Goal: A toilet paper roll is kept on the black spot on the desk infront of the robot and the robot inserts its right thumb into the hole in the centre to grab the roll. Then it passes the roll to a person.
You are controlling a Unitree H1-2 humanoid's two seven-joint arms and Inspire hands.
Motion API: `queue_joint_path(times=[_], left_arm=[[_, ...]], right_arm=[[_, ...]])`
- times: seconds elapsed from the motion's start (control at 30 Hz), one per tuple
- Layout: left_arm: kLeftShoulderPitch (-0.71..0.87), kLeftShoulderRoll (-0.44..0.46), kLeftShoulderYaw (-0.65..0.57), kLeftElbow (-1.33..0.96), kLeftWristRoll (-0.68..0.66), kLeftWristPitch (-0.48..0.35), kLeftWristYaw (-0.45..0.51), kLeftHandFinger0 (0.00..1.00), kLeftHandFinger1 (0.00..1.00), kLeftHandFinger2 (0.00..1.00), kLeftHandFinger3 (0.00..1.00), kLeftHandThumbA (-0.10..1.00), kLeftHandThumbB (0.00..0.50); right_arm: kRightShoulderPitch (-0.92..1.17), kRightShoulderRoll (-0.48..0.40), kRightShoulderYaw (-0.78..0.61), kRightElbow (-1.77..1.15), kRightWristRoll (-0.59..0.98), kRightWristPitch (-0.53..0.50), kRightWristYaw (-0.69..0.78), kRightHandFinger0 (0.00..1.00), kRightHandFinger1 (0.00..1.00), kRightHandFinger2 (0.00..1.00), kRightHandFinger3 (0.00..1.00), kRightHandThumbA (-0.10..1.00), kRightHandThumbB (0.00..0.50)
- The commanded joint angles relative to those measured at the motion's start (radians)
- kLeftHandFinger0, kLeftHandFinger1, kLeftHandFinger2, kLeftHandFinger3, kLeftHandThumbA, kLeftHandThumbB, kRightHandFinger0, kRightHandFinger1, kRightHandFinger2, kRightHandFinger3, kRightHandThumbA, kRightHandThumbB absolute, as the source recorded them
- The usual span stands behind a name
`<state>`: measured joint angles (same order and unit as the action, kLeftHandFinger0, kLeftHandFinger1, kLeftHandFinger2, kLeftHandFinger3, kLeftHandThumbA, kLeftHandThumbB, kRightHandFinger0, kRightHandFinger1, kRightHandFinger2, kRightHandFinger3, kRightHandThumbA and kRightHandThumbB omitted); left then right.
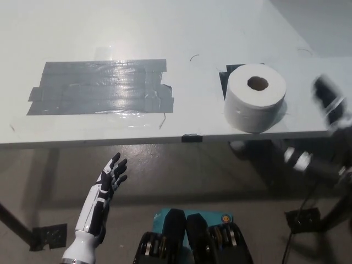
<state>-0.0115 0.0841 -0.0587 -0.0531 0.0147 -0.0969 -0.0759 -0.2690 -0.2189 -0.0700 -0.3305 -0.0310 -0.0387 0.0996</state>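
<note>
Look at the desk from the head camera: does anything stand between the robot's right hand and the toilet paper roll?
Nothing visible does. The toilet paper roll stands upright near the desk's front edge, hole upward. The right hand, blurred, is just to its right, with only bare desk between. The left hand rests open below the desk edge.

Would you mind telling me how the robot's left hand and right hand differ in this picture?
The left hand is white with dark fingers, spread open and sharp; the right hand is black and motion-blurred, its state unclear. The left hand rests low, below the desk edge; the right hand is up well above the desk, just right of the toilet paper roll. Neither touches the roll.
</note>
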Motion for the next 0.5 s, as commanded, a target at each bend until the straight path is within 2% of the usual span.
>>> queue_joint_path(times=[0.0,0.03,0.1,0.2,0.37,0.47], left_arm=[[-0.017,0.01,-0.007,-0.037,0.01,-0.033,-0.014,1.0,1.0,1.0,1.0,1.0,0.159],[-0.017,0.011,-0.007,-0.037,0.011,-0.035,-0.014,1.0,1.0,1.0,1.0,1.0,0.156],[-0.019,0.011,-0.008,-0.035,0.014,-0.039,-0.013,1.0,1.0,1.0,1.0,1.0,0.155],[-0.02,0.011,-0.008,-0.037,0.018,-0.034,-0.01,1.0,1.0,1.0,1.0,1.0,0.162],[-0.022,0.01,-0.008,-0.037,0.014,-0.034,-0.013,1.0,1.0,1.0,1.0,1.0,0.152],[-0.025,0.007,-0.008,-0.036,0.002,-0.03,-0.017,1.0,1.0,1.0,1.0,1.0,0.16]], right_arm=[[-0.268,-0.203,-0.012,-0.014,-0.086,0.336,0.086,1.0,1.0,1.0,1.0,0.97,0.29],[-0.301,-0.231,-0.002,0.006,-0.073,0.373,0.108,1.0,1.0,1.0,1.0,0.97,0.291],[-0.427,-0.317,0.058,0.123,-0.08,0.463,0.191,1.0,1.0,1.0,1.0,0.95,0.341],[-0.579,-0.375,0.145,0.29,-0.115,0.508,0.291,1.0,1.0,1.0,1.0,0.93,0.348],[-0.793,-0.381,0.25,0.571,-0.124,0.509,0.396,1.0,1.0,1.0,1.0,0.87,0.351],[-0.913,-0.366,0.324,0.726,-0.171,0.509,0.453,1.0,1.0,1.0,1.0,0.86,0.426]])
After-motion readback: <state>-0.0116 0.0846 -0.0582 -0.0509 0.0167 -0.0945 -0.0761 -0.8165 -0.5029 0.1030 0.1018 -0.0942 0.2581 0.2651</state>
